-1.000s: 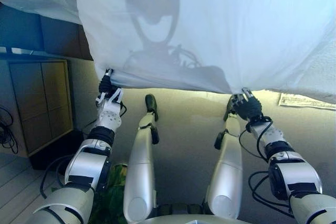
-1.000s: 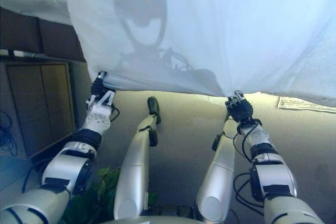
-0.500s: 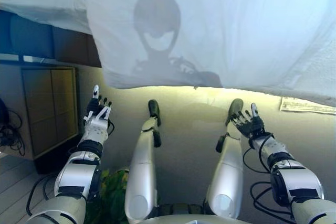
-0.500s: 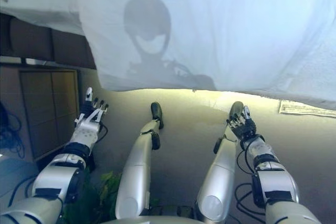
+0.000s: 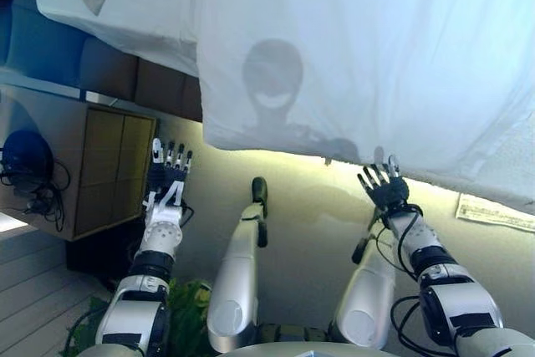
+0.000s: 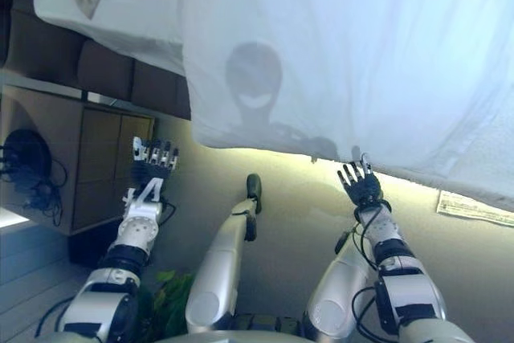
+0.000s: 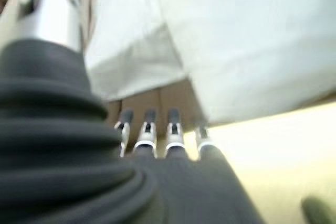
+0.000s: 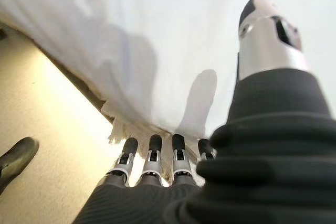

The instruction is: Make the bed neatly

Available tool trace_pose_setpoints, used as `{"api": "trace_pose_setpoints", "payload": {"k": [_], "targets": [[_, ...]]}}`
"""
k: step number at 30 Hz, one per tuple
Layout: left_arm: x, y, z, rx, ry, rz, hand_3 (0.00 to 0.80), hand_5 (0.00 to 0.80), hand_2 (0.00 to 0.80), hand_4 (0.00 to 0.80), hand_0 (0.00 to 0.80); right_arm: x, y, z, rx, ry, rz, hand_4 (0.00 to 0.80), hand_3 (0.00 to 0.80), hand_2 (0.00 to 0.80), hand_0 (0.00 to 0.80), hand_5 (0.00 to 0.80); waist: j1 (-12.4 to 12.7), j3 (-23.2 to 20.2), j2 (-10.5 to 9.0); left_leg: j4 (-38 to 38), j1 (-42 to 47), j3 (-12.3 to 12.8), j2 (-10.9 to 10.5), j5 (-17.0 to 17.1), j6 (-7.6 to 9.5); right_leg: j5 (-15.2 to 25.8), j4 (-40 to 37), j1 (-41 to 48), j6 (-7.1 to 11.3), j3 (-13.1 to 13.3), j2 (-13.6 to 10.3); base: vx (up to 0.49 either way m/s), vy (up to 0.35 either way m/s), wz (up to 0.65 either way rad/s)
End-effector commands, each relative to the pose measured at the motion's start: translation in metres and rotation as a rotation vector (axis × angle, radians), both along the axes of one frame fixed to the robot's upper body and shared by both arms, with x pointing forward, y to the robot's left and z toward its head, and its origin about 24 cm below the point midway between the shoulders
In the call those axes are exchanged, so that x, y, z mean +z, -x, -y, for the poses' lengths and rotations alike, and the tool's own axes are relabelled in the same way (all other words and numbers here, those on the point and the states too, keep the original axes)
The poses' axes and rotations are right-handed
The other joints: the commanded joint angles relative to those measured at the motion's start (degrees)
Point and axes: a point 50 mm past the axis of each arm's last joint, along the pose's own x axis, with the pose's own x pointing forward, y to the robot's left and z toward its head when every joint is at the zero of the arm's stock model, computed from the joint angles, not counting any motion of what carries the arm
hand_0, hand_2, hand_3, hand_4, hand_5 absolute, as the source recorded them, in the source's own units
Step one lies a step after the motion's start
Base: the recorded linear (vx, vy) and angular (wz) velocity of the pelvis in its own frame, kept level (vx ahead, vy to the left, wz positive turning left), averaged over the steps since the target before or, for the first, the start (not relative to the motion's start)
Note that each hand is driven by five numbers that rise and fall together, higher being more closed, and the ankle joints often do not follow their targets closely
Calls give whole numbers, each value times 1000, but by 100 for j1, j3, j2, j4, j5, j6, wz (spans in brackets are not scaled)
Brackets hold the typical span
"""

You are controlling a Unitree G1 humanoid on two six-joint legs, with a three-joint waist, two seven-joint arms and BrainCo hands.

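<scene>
A white sheet (image 5: 359, 48) hangs over the side of the bed and fills the upper part of both eye views; its lower edge runs just above my hands. My left hand (image 5: 167, 180) is open, fingers straight and spread, held apart from the sheet in front of the wooden cabinet. My right hand (image 5: 384, 187) is open too, fingers spread just below the sheet's edge, holding nothing. The left wrist view shows straight fingers (image 7: 149, 135) with the sheet (image 7: 236, 45) beyond; the right wrist view shows straight fingers (image 8: 152, 156) close to the sheet's fringed edge (image 8: 126, 129).
A wooden cabinet (image 5: 104, 169) stands at the left against the dark bed base (image 5: 109, 68). A dark object with cables (image 5: 25, 169) sits on top of it. A printed paper (image 5: 497, 212) lies on the floor at right. A green plant (image 5: 188, 307) is low by my left arm.
Both hands let go of the sheet's lower edge and opened. The sheet now hangs free. The view has shifted, showing more of the cabinet and bed at left.
</scene>
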Motion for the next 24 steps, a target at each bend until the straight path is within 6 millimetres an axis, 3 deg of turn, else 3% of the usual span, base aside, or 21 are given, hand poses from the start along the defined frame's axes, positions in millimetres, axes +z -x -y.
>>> {"api": "trace_pose_setpoints", "payload": {"k": [1, 4, 9, 17, 21, 24], "targets": [[22, -4, -10, 46, 26, 154, 0, 0, 0, 0, 0, -11, 16, 7, -65, -42, -38, 0, 0, 0, 0, 0, 28, -108, 47, -130, -201, 78, 150, 571, -149, 101, 326, 81, -30, 84, -299, 0, 0, 0], [27, -10, -3, 28, 90, 219, 0, 0, 0, 0, 0, -16, 21, 15, -106, -47, -80, 0, 0, 0, 0, 0, -75, -105, 14, -63, -181, 99, 239, 545, -178, 23, 394, 77, -59, 177, -256, 4, 29, -2], [43, -24, 3, -5, 155, 307, 0, 0, 0, 0, 0, -8, 15, 30, -185, -59, -77, 0, 0, 0, 0, 0, -240, 27, -72, -125, -365, 206, 320, 674, -193, 127, 261, -91, -64, 325, -150, -48, 37, -3], [92, -42, 3, -134, 109, 559, 0, 0, 0, 0, 0, -1, 30, 74, -335, -52, -27, 0, 0, 0, 0, 0, -363, 42, -529, 87, -1229, 374, 406, 673, -237, 408, -39, -650, -76, 401, -78, -30, -48, -7], [104, -40, 5, -182, 16, 615, 0, 0, 0, 0, 0, 14, 32, 84, -382, -24, 107, 0, 0, 0, 0, 0, -399, 42, -741, 506, -1692, 408, 455, 452, -245, 396, 43, -944, -104, 331, -12, -13, -121, -2], [116, -41, -3, -172, -42, 617, 0, 0, 0, 0, 0, 46, 23, 82, -360, 17, 297, 0, 0, 0, 0, 0, -439, 42, -943, 740, -2048, 327, 462, 367, -248, 445, 39, -1146, -130, 332, 78, -36, -79, -9]]}}
